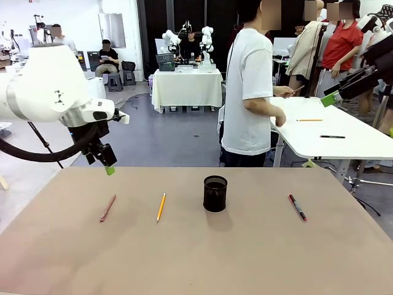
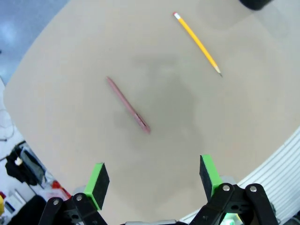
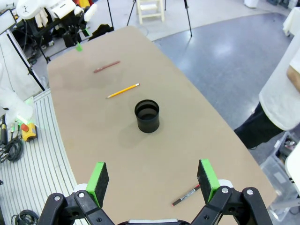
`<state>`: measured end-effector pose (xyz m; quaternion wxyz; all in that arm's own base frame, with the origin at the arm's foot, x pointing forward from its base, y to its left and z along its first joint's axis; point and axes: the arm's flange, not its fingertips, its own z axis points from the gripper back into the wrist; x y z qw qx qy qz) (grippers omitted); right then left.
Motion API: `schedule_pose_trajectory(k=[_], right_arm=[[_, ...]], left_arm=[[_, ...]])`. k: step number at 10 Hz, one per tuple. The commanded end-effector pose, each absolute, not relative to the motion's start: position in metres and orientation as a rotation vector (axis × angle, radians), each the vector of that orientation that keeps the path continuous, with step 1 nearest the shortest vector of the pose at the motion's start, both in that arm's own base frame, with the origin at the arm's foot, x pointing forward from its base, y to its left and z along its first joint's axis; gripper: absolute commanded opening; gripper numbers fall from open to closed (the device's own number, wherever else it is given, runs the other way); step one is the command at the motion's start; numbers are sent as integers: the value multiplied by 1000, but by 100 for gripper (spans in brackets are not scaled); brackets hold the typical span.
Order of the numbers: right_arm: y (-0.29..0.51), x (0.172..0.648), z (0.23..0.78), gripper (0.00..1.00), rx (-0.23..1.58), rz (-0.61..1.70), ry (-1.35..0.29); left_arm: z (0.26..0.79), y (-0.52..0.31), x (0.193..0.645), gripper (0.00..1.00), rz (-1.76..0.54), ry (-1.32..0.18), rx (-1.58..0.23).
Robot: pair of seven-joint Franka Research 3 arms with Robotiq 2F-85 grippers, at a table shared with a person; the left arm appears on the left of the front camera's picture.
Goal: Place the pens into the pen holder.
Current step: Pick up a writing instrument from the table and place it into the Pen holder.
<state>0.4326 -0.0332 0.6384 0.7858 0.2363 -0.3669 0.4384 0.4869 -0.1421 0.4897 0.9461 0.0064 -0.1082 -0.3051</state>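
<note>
No readable words, labels, brands, numbers or signs anywhere. On the red-and-black marker (image 1: 297, 207) lying on the desk (image 1: 196, 258), any print too small to read.

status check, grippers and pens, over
Left gripper open over pink pen. Right gripper open, empty. Pencil, marker also flat on table, outside pen holder. Nothing blocking the holder.

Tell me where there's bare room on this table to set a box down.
The whole robot-side strip of the table, this side of the pink pen, pencil, pen holder and red-and-black marker. Also between pen holder and marker. Tightest: pencil-to-holder gap.
</note>
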Motion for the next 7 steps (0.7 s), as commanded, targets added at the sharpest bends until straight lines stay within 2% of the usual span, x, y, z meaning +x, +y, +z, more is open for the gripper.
schedule_pose_trajectory(k=[1,3,7], right_arm=[[-32,433,638,100,516,949,-800],[-32,433,638,100,516,949,-800],[-32,433,638,100,516,949,-800]], left_arm=[[472,-180,511,100,-513,-183,56],[447,-205,521,100,-390,-164,151],[400,-251,558,100,-283,-206,111]])
